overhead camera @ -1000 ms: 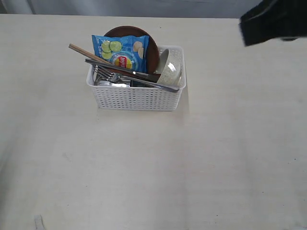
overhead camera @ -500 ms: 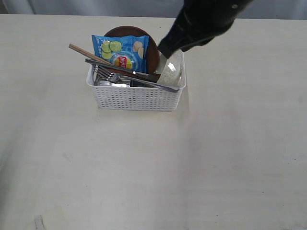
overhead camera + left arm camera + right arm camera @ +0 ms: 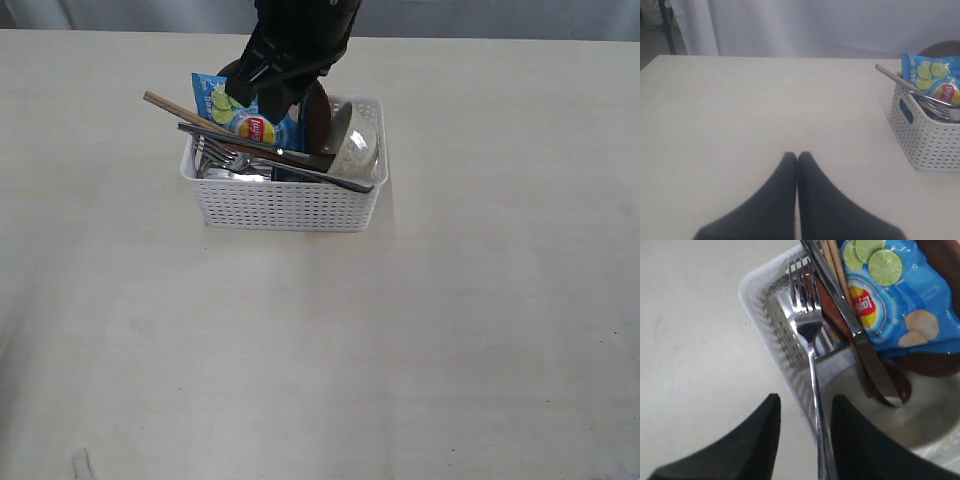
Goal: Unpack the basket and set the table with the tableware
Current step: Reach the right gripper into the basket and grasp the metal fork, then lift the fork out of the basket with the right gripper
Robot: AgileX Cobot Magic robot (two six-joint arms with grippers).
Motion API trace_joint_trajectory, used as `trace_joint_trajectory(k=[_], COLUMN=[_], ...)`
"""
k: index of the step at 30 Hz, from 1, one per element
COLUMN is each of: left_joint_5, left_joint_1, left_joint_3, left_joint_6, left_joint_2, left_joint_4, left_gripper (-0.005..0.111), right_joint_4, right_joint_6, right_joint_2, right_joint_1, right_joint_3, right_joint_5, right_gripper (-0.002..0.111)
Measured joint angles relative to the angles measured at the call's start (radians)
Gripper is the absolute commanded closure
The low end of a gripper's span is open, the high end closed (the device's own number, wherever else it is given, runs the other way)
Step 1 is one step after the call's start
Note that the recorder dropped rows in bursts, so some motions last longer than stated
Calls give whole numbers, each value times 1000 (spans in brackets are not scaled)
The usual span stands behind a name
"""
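Pale table (image 3: 480, 330) (grey curtain (image 3: 815, 25) behind)

Pale grey curtain (image 3: 815, 25), dark metal pole (image 3: 666, 25), soft light

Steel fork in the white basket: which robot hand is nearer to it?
Right. The right hand, open, has a finger either side of the steel fork. The left hand, shut, is over the beige table, apart from the white plastic basket.

blue chip bag (image 3: 215, 102) | upright, lime-slice print; pale curtain (image 3: 815, 25) | backdrop
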Motion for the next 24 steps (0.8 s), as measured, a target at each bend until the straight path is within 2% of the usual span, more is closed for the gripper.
trace_joint_trajectory(k=[13, 24], left_joint_5=[0, 0], left_joint_1=[0, 0], left_joint_3=[0, 0], left_joint_6=[0, 0], left_joint_2=[0, 0], left_joint_4=[0, 0], left_gripper=[107, 107], right_joint_4=[1, 0], right_joint_6=[-72, -118], right_joint_2=[171, 212], right_joint_1=[0, 0], right_joint_3=[-100, -105], right_joint_5=[5, 7], right_gripper=[74, 74])
